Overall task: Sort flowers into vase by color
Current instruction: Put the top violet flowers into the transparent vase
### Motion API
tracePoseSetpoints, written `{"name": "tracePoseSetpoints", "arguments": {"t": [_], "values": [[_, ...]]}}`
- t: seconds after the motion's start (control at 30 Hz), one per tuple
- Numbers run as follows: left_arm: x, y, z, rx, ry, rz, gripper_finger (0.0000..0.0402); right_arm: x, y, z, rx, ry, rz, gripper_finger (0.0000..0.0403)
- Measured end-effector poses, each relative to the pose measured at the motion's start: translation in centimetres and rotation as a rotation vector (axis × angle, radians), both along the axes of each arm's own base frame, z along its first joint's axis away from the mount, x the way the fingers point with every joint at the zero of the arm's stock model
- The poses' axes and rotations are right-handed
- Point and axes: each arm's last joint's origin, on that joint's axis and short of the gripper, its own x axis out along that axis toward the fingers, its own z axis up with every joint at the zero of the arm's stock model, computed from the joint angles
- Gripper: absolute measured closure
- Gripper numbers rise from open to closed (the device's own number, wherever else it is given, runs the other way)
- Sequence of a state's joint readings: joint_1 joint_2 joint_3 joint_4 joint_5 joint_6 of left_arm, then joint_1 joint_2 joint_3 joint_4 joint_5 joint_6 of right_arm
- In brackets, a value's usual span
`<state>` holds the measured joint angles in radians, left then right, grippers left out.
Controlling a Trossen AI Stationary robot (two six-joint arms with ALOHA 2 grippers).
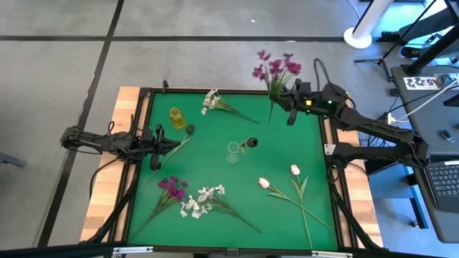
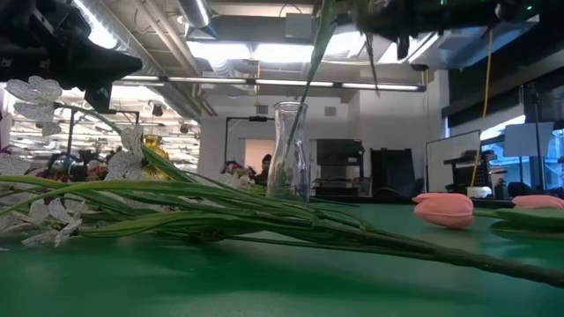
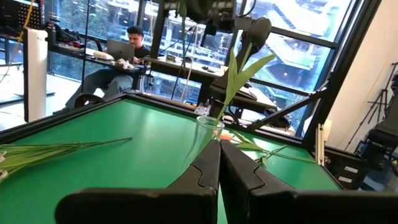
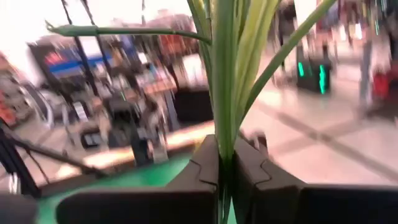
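Note:
My right gripper [image 1: 291, 101] is over the table's far right part, shut on a magenta-purple flower [image 1: 275, 69] with long green leaves. The flower is lifted, blossoms up, and its stem [image 3: 231, 87] hangs down. A clear glass vase [image 1: 232, 152] stands mid-table and a yellow vase [image 1: 176, 117] at the far left. White flowers [image 1: 215, 101], another magenta flower [image 1: 171, 188], more white flowers [image 1: 204, 198] and two pale pink tulips [image 1: 295, 170] lie flat on the green mat. At the table's left my left gripper [image 1: 171, 144] is shut and holds nothing. My right gripper pinches the flower's green stem [image 4: 224, 146] between its two fingers, just below the leaves. The fingers reach in level from the table's right and lie across the stem. The flower stands roughly upright, lifted clear, and its lower stem end [image 1: 270, 119] hangs free below the fingers.
A dark-headed stem [image 1: 189, 130] lies slanting under my left gripper. Another dark bud [image 1: 251, 142] stands in the clear vase. A raised black frame [image 1: 147, 92] runs round the mat. A person sits at a desk [image 3: 127, 46] in the room beyond the table.

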<state>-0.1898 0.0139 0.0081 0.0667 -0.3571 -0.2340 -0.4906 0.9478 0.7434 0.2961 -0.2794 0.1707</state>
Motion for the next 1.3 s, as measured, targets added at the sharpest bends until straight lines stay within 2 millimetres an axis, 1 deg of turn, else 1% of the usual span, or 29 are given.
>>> {"name": "tracePoseSetpoints", "arguments": {"t": [0.13,0.23,0.33,0.47,0.6,0.77,1.03,1.3], "values": [[0.0,0.0,0.1,-0.001,-0.006,0.0,0.0401,1.5,1.0,0.2,-0.11,-0.12,0.078,0.0394],[0.0,0.0,0.1,-0.002,-0.012,0.0,0.0401,2.9,1.7,-0.1,-0.142,-0.187,0.135,0.0394],[0.0,0.0,0.1,-0.003,-0.015,0.0,0.0401,4.6,2.0,-1.1,-0.156,-0.195,0.165,0.0393],[0.0,0.0,0.3,-0.005,-0.026,0.0,0.0401,7.2,2.2,-3.3,-0.139,-0.18,0.211,0.0394],[0.0,0.0,0.3,-0.006,-0.033,0.001,0.0401,8.8,2.5,-4.6,-0.121,-0.228,0.279,0.0393],[0.0,0.0,0.3,-0.006,-0.033,0.001,0.0401,9.6,2.8,-5.3,-0.092,-0.255,0.334,0.0394],[0.0,0.0,0.3,-0.006,-0.033,0.0,0.0401,10.7,4.2,-6.7,-0.07,-0.21,0.395,0.0391],[0.0,0.0,0.3,-0.006,-0.033,0.001,0.0401,11.7,4.2,-8.5,-0.055,-0.151,0.421,0.0389]]}}
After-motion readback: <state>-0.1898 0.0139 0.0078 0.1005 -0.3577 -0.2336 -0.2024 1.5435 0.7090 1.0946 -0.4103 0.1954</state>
